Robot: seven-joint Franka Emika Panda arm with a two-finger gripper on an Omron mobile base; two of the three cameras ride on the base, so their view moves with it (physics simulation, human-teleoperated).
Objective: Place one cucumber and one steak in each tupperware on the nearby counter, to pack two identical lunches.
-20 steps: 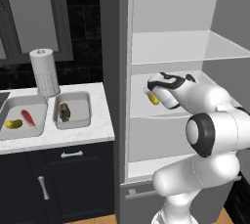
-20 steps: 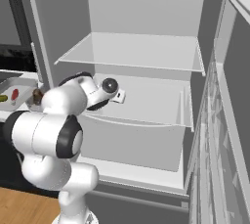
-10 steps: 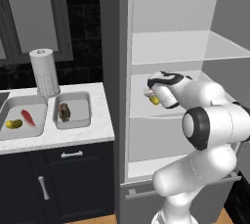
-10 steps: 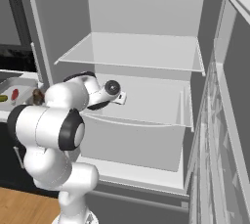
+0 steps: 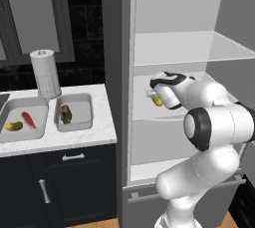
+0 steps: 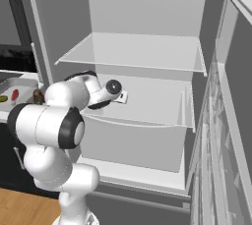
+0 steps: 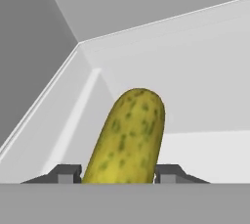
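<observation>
A yellow-green cucumber (image 7: 129, 140) lies on the middle fridge shelf, and my gripper (image 7: 118, 174) is shut on it, one dark fingertip (image 7: 67, 173) against each side. From the left base view the gripper (image 5: 154, 97) and that cucumber (image 5: 158, 101) sit at the shelf's front left. On the white counter (image 5: 99, 132), the left tupperware (image 5: 30, 101) holds another cucumber (image 5: 13, 126) and a red steak (image 5: 29, 119). The right tupperware (image 5: 89, 110) holds a dark brown steak (image 5: 65, 114).
A paper towel roll (image 5: 46, 72) stands behind the trays. The fridge has an upper shelf (image 6: 138, 52) above my hand and a drawer front (image 6: 133, 140) below. Its open door (image 6: 231, 96) stands at the right.
The jaws, wide open a second ago, have closed onto the cucumber. The hand has crept slightly deeper onto the shelf.
</observation>
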